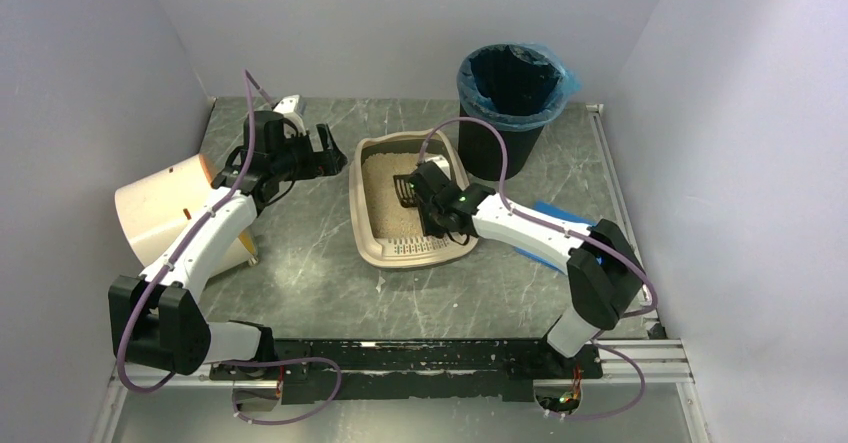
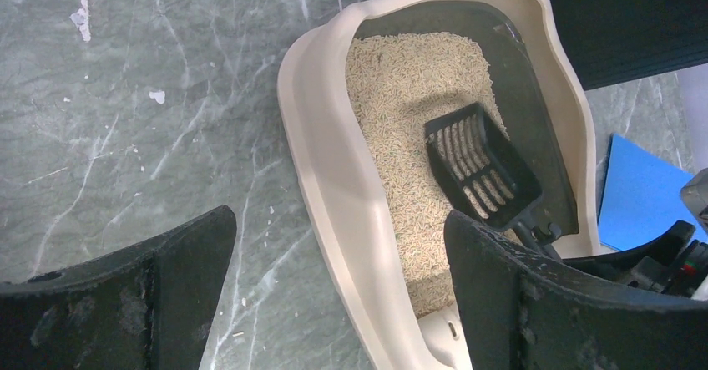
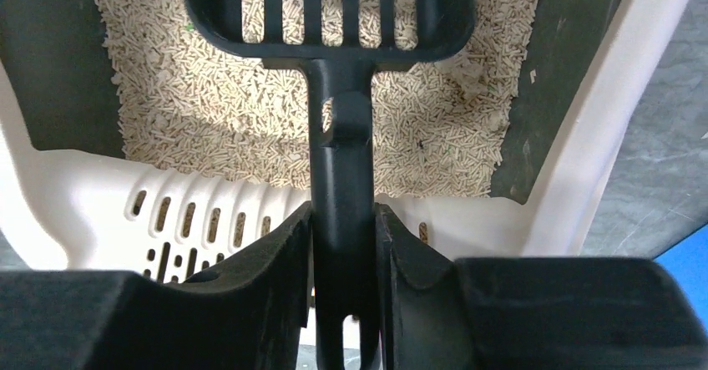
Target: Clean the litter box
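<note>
Overhead view of a grey marbled counter with two robot arms bolted at its 6 o'clock edge. The litter box, a beige shallow tray of sandy pellets, sits near the middle of the counter. Its long axis runs roughly from 12 to 6 o'clock, leaning a little toward 11, and its slotted grate lip is at the 6 o'clock end, nearest the arms.

The right hand reaches in over the box and pinches the handle of a black slotted scoop. The scoop's head points toward 11 o'clock above the litter. In the right wrist view the handle's lower end shows between the fingers and the scoop head is cut off at the top edge.

The left hand is spread wide and holds nothing, at about 10 o'clock of the box, just beside its rim. In the left wrist view one finger covers the grate end of the box.

A black round bin with a blue liner stands at 1 o'clock of the box. A cream drum lies at 9 o'clock, partly behind the left arm. A flat blue thing at 3 o'clock is mostly covered by the right arm; what it is cannot be made out
</note>
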